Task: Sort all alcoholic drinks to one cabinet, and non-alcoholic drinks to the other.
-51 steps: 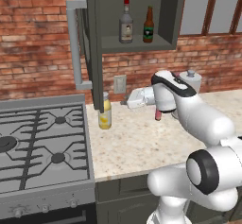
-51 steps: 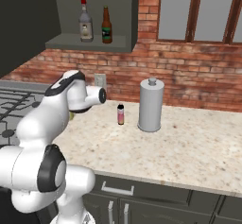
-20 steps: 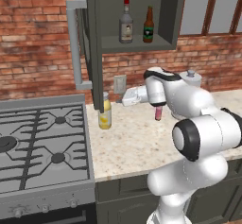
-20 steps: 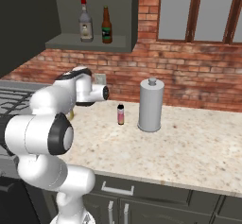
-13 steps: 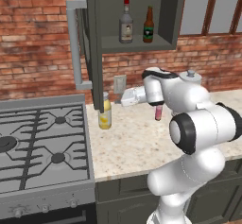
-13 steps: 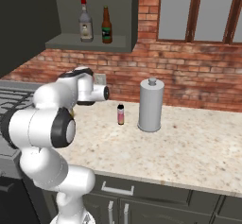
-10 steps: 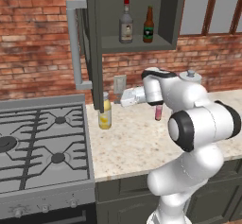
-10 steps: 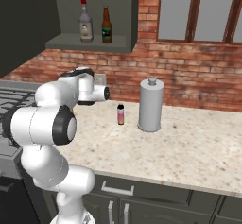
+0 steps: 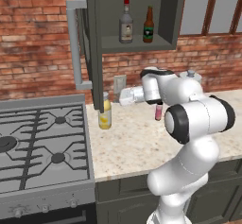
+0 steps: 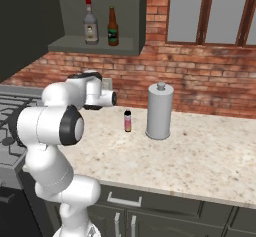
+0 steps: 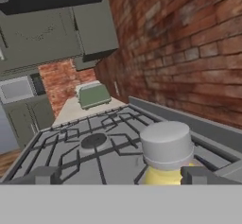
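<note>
The open wall cabinet (image 9: 165,15) holds both alcoholic drinks on its shelf: a grey red-capped bottle (image 9: 125,22) (image 10: 90,23) and a brown beer bottle (image 9: 149,25) (image 10: 113,28). On the counter, the tall yellow bottle (image 9: 105,114) stands under the swung-out door. My gripper (image 9: 123,97) is level with it, just to its right, and open. In the hand view its white cap (image 11: 166,145) sits just ahead between my fingertips (image 11: 198,175), nearer the right one, with no grip on it. The small pink bottle (image 9: 159,112) (image 10: 128,121) stands behind my arm. The other cabinet is out of view.
The cabinet door with its long bar handle (image 9: 74,43) hangs open above the yellow bottle. A gas stove (image 9: 38,142) (image 11: 94,142) lies left of the counter. A grey canister (image 10: 160,111) stands right of the pink bottle. Beyond the stove sits a toaster (image 11: 94,94).
My hand has moved mainly back toward the brick wall, staying just right of the yellow bottle. The bottles have not moved, and the jaws stay open.
</note>
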You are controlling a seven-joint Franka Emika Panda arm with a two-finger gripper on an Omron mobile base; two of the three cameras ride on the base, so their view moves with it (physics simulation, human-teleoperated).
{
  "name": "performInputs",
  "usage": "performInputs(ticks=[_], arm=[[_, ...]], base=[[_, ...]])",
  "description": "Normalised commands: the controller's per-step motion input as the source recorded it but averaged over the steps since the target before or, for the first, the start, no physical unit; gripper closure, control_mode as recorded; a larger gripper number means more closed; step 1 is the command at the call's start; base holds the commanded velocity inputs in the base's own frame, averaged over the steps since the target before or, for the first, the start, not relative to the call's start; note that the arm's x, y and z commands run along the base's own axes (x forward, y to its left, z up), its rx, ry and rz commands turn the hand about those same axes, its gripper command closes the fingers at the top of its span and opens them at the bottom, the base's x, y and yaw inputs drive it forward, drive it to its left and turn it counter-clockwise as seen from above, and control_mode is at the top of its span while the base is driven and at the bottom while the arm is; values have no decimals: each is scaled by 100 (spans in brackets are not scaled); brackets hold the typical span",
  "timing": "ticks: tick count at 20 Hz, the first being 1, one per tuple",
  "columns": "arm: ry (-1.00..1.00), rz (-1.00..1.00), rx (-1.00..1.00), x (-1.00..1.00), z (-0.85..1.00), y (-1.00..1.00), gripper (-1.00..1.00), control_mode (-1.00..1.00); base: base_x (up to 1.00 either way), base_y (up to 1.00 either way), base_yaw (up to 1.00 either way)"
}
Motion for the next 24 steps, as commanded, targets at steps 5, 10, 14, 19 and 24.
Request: performInputs(ticks=[5,10,14,19,24], arm=[[0,2,2,20,-2,6,-100,-100],[0,1,2,20,-5,6,-100,-100],[0,1,1,14,-7,4,-100,-100],[0,1,1,7,-11,4,-100,-100],[0,1,0,6,-8,2,-100,-100]], base=[[0,0,0],[0,0,0],[0,0,0],[0,0,0],[0,0,0]])
